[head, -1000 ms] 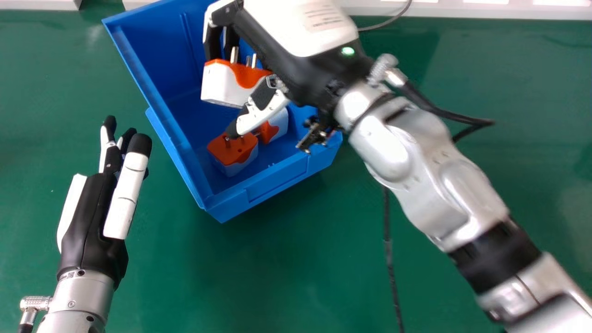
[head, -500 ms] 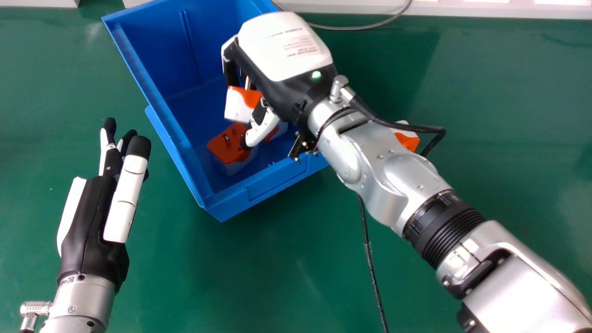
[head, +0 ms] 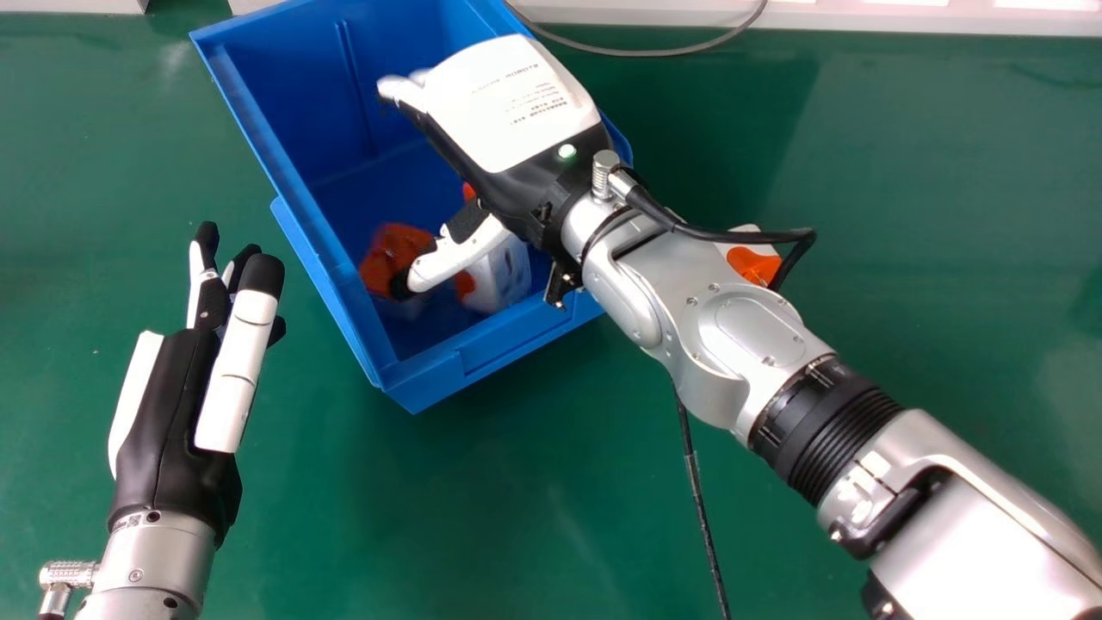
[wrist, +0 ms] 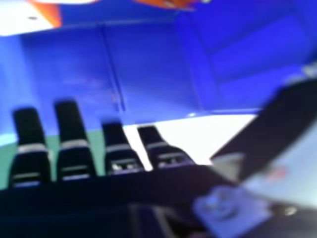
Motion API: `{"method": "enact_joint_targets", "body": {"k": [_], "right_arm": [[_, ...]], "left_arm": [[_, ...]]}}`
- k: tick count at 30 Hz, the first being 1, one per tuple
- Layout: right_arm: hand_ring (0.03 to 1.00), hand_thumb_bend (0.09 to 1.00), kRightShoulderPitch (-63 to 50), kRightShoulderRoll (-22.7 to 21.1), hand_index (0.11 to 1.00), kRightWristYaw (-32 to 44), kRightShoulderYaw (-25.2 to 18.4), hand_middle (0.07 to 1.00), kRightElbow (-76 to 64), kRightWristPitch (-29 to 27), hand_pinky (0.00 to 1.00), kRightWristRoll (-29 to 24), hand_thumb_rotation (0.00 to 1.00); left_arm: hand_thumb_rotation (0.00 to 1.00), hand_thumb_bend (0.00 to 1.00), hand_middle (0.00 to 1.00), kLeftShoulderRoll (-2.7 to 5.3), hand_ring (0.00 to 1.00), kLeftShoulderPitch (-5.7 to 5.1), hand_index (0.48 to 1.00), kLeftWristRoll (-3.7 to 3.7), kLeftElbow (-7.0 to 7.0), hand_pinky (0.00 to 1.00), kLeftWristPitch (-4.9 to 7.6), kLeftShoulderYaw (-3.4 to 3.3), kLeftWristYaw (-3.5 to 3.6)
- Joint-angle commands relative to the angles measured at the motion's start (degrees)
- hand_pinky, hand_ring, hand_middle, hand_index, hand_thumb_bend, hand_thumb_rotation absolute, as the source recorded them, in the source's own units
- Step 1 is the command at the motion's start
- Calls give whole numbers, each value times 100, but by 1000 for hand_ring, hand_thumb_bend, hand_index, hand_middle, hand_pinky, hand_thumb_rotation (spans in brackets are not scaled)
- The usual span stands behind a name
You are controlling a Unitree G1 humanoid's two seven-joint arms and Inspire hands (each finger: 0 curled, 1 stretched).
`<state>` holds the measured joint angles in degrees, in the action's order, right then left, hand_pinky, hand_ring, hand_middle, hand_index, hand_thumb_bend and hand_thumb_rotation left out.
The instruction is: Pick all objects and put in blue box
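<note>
The blue box [head: 516, 343] is cut off at its far end by the head view's edge, and the right hand [head: 525, 129] hides part of its right side. Within it, the left plug [head: 387, 250] is motion-blurred and partly masked by the thumb [head: 456, 258]; the right plug [head: 510, 271], also blurred, is partly covered by thumb and hand. An orange patch [head: 469, 191] beyond them is part of a third plug. Right of the box, the outer plug [head: 751, 263] lies partly behind the right forearm [head: 732, 331] and black cable [head: 723, 234]. The left forearm [head: 155, 564] is cropped at the near edge. In the right hand view, the fingers [wrist: 74, 129] are blurred.
</note>
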<state>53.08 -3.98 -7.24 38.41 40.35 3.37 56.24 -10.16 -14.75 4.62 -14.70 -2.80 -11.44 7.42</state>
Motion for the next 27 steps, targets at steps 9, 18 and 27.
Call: {"method": "enact_joint_targets", "body": {"k": [9, 18, 27], "right_arm": [[1000, 895, -1041, -623, 1000, 446, -259, 1000, -2209, 258, 1000, -22, 804], [1000, 789, -3247, -2023, 1000, 1329, -1084, 1000, -5737, 96, 1000, -33, 787], [1000, 743, -5308, -2801, 1000, 1567, -2580, 1000, -7468, -65, 1000, -285, 791]], "left_arm": [[948, 785, 992, 5, 969, 67, 985, -25, -115, 936, 15, 40, -32], [947, 771, 993, -11, 970, 178, 986, -2, 43, 939, 54, 1, -30], [946, 770, 992, -59, 970, 234, 986, -23, 44, 938, 19, -43, -17]]}}
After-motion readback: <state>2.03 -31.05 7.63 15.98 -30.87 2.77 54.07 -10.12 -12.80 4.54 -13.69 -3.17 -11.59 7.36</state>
